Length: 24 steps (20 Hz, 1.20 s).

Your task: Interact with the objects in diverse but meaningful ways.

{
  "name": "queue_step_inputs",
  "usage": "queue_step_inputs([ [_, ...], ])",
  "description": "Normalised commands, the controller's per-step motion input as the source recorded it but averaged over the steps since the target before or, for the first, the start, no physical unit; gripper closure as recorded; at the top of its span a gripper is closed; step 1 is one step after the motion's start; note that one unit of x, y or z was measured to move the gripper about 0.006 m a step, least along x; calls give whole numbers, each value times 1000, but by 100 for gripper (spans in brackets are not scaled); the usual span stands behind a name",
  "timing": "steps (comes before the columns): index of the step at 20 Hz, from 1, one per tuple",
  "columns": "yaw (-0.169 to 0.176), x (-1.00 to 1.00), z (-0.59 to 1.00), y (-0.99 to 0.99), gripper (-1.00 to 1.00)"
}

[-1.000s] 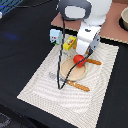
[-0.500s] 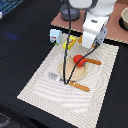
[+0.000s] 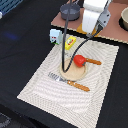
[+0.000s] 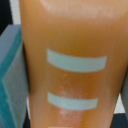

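I see the loaf filling the wrist view, so my gripper looks clamped on it, raised at the far side. Fruit sits on the plate; packet and carton lie far left.

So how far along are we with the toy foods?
Done: red fruit sits on the plate. In hand: bread loaf fills the wrist view, probably held, though the grip is hidden. Left: yellow packet and carton wait off the plate.
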Motion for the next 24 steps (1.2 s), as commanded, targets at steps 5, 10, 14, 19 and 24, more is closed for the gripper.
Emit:
queue_step_inputs([
  [5,0,-242,142,-988,100],
  [10,0,-89,15,-953,100],
  [14,0,-86,16,-963,100],
  [19,0,-94,43,-977,100],
  [24,0,-109,29,-970,100],
])
